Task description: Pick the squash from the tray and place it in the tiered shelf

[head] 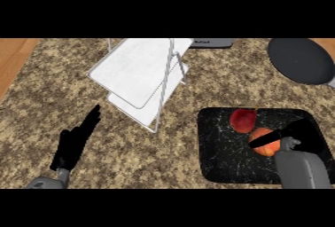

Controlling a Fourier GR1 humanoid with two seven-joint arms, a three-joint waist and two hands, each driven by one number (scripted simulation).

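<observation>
At lower right, the right hand [288,136] reaches over the orange squash [263,142] on the black tray [216,164]; the left hand [73,144] lies released at lower left.

My right hand [288,135] is over the tray [219,166], at the squash [265,142]. The shelf [141,73] stands behind and left; my left hand [75,142] rests far left.

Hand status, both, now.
Left hand: open, fingers straight, holding nothing, over the counter.
Right hand: open, over the orange squash in the tray.
</observation>
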